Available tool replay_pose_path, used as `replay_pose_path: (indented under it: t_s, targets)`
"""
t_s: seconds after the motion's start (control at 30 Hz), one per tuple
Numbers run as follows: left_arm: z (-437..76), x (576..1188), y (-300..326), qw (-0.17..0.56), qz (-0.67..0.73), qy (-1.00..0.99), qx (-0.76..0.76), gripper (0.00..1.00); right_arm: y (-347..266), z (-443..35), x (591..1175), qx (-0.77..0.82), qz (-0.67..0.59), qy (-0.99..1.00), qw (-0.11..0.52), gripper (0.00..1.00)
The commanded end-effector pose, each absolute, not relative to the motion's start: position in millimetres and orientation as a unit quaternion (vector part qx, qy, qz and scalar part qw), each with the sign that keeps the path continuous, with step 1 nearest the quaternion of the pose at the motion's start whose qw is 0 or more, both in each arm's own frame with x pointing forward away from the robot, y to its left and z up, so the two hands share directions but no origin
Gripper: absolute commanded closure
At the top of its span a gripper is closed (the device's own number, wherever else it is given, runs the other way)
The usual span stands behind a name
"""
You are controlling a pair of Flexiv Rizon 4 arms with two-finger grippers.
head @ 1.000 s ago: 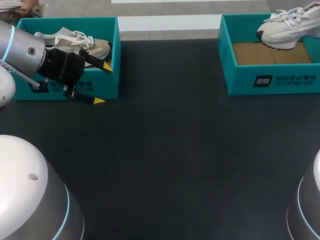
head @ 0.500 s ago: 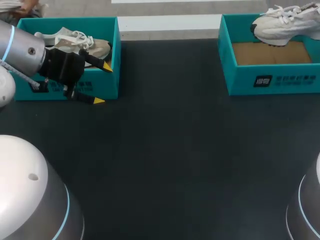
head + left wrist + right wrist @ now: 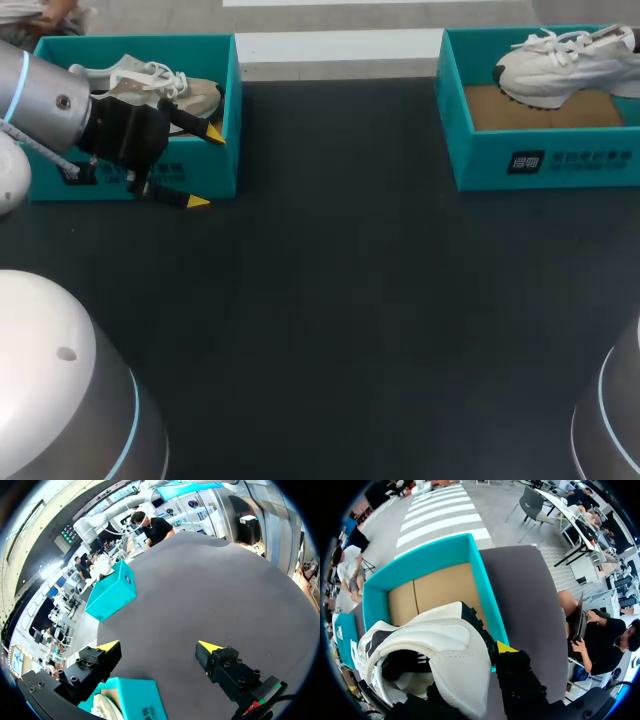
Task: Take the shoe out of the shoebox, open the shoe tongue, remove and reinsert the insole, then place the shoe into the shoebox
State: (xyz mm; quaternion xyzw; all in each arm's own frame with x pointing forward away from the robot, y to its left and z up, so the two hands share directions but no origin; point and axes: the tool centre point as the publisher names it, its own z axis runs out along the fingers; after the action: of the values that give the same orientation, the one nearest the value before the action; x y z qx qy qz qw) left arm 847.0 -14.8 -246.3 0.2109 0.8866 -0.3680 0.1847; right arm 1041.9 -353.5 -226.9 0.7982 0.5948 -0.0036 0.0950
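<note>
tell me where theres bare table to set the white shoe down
Bare: the dark table between left shoebox and right shoebox, and all in front. Crowded: left gripper at the left box's corner, white shoe over the right.

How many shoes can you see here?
2. A beige lace-up shoe lies inside the teal cardboard box at the left. A white lace-up sneaker is raised over the open teal box at the right. The left box's inside is partly hidden by the arm.
</note>
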Motion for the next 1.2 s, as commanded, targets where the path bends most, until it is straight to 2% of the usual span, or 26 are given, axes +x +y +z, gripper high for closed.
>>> replay_pose_path:
  t_s: [0.03,0.63,1.2]
  targets:
    - [-246,846,-15,0.185,-0.366,0.887,0.211,0.00,-354,-239,1046,0.792,-0.001,0.603,0.094,1.00]
    - [-246,846,-15,0.185,-0.366,0.887,0.211,0.00,-350,-290,1066,0.789,-0.002,0.608,0.087,1.00]
    - [-246,846,-15,0.185,-0.366,0.887,0.211,0.00,-345,-328,1055,0.794,-0.023,0.604,0.063,1.00]
